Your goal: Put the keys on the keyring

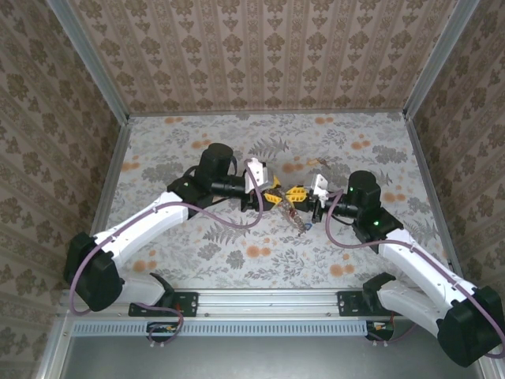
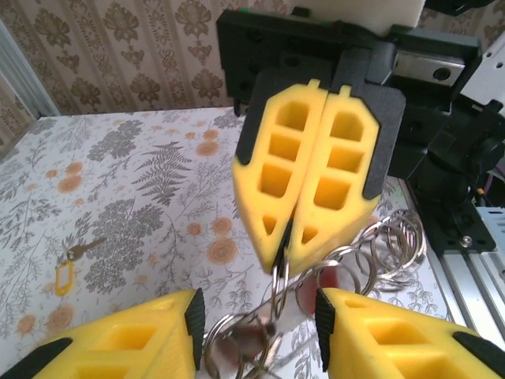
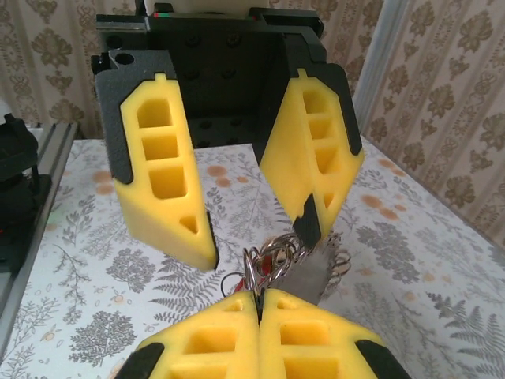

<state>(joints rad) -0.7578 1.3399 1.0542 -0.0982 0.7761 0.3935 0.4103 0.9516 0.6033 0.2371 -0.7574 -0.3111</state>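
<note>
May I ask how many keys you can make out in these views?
2 at least: a yellow-tagged key lying alone on the table, and a red-headed key among the rings pinched by the right gripper. Others may be hidden in that bunch.

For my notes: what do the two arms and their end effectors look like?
The left arm and right arm have white links, black joint housings and loose purple cables. The left end effector and right end effector each carry two yellow wedge-shaped fingers with rectangular cut-outs on black backing plates.
</note>
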